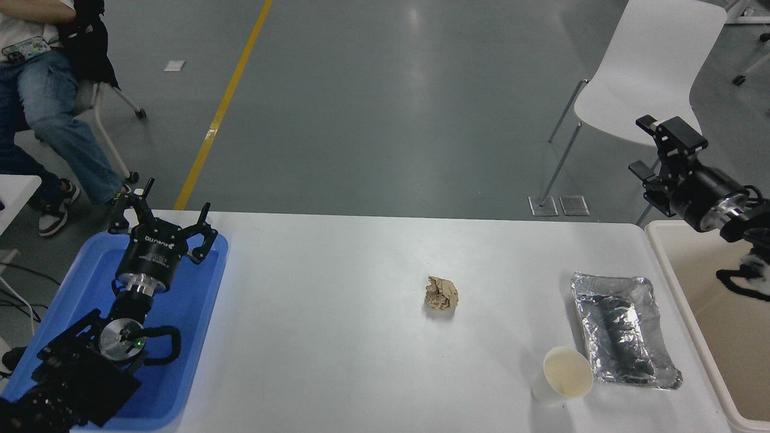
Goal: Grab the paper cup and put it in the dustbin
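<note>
The white paper cup (564, 376) stands upright near the table's front right, just left of the foil tray's near-left corner. The beige dustbin (686, 300) sits off the table's right edge, its inside open to view. My right gripper (659, 150) is open and empty, raised high above the table's far right corner, well away from the cup. My left gripper (162, 224) is open and parked over the blue tray at the lower left.
A crumpled brown paper ball (441, 293) lies mid-table. A silver foil tray (622, 329) lies between cup and dustbin. A blue plastic tray (198, 313) is at the left. A white chair (652, 78) stands behind the table; a person (42, 90) sits at the far left.
</note>
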You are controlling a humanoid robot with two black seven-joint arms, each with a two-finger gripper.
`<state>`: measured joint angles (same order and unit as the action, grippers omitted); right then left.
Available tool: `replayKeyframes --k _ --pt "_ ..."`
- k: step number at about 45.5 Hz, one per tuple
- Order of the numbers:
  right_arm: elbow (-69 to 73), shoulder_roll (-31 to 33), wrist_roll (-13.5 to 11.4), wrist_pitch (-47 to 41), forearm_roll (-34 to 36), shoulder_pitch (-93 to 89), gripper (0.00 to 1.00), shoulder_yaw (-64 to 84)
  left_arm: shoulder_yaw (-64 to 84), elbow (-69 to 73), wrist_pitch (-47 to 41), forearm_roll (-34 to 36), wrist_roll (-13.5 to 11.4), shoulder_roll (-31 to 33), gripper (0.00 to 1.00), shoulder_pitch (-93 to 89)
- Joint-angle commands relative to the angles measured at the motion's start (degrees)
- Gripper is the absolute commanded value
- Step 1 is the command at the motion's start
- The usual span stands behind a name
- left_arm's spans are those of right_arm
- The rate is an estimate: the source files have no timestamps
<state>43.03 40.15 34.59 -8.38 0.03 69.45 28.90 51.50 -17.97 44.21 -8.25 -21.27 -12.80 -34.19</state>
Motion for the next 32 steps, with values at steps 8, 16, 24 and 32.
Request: replayKeyframes --k 8,16,24,32 --pt "2.0 -5.2 -24.9 -10.6 1.6 27.7 1.00 37.8 0.0 0.0 0.0 0.0 0.0 0.1 1.00 0.0" --pt "2.2 -10.7 -29.3 -14.0 -0.6 32.7 1.00 45.4 0.0 0.0 0.0 0.0 0.0 0.1 1.00 -0.1" --pt "7.7 -12.1 -29.5 -23.7 -3.5 38.7 1.00 45.7 0.0 0.0 0.0 0.0 0.0 0.1 1.00 -0.1" --pt "14.7 -13.1 -29.4 -25.8 -7.5 45.5 1.00 45.4 0.0 0.0 0.1 0.0 0.0 0.1 1.00 0.0"
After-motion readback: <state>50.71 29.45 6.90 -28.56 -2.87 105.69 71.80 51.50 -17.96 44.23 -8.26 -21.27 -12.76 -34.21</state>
